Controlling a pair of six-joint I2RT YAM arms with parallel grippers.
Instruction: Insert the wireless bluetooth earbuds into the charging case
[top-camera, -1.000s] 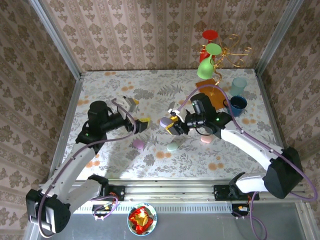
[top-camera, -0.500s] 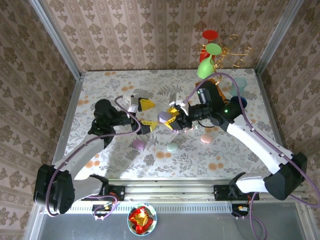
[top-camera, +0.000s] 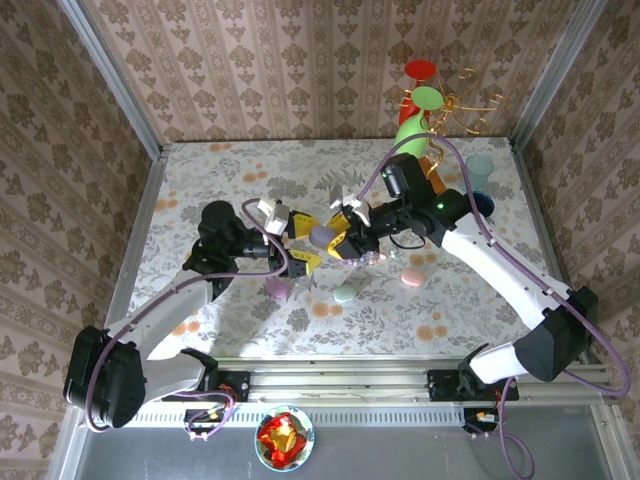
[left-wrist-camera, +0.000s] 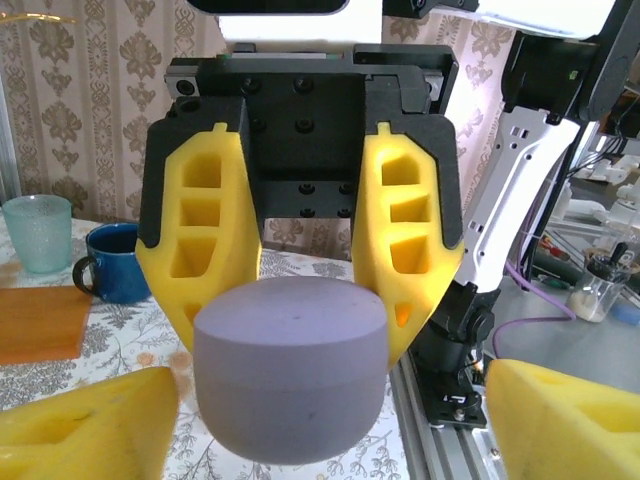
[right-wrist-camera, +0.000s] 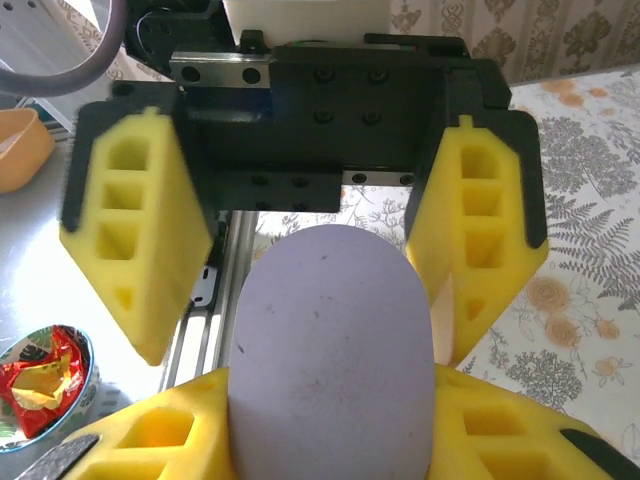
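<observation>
top external: right gripper (top-camera: 337, 238) clamps lilac case (top-camera: 322, 237); left gripper (top-camera: 303, 242) faces it, agape

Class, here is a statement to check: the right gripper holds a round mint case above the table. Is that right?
Not quite. The case in the right gripper is lilac, not mint, as the left wrist view shows. The rest stands: it is round and held above the table.
</observation>
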